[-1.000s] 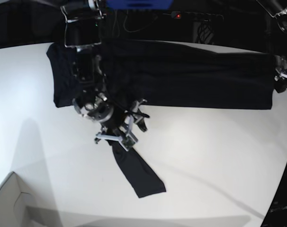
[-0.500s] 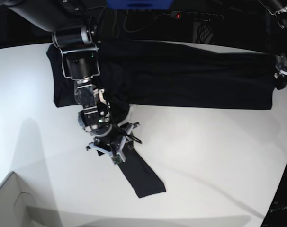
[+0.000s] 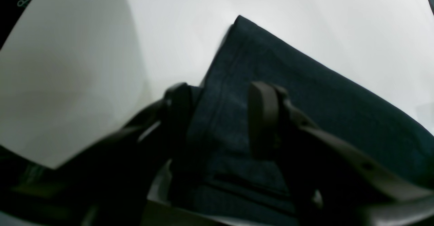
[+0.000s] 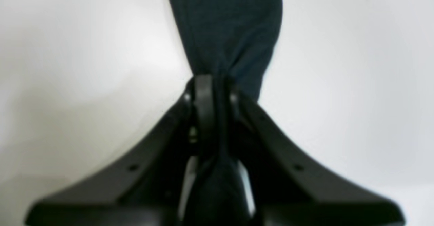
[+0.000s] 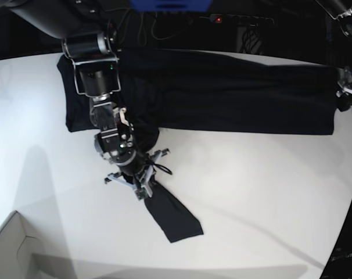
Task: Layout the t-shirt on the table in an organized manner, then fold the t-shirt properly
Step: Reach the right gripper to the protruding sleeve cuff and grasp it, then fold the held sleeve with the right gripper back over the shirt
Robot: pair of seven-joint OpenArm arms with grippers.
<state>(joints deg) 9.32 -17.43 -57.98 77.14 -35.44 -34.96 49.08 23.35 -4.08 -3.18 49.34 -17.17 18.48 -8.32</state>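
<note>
The black t-shirt (image 5: 222, 93) lies stretched across the back of the white table (image 5: 251, 186), with one sleeve (image 5: 175, 216) pointing toward the front edge. My right gripper (image 5: 142, 187) is shut on the upper end of that sleeve. In the right wrist view its fingers (image 4: 203, 94) pinch the bunched fabric (image 4: 230, 22). My left gripper (image 5: 345, 96) is at the shirt's far right end. There, in the left wrist view, the left gripper (image 3: 220, 107) stands with jaws apart astride the hem of the flat cloth (image 3: 305, 94).
A white cardboard box corner (image 5: 13, 250) juts in at the front left. Dark equipment and cables line the back edge behind the shirt. The table's curved edge runs down the right side (image 5: 347, 221).
My right arm swung down onto the sleeve's upper end and its jaws, open before, have closed on the fabric. The left arm and the shirt's body have not moved.
</note>
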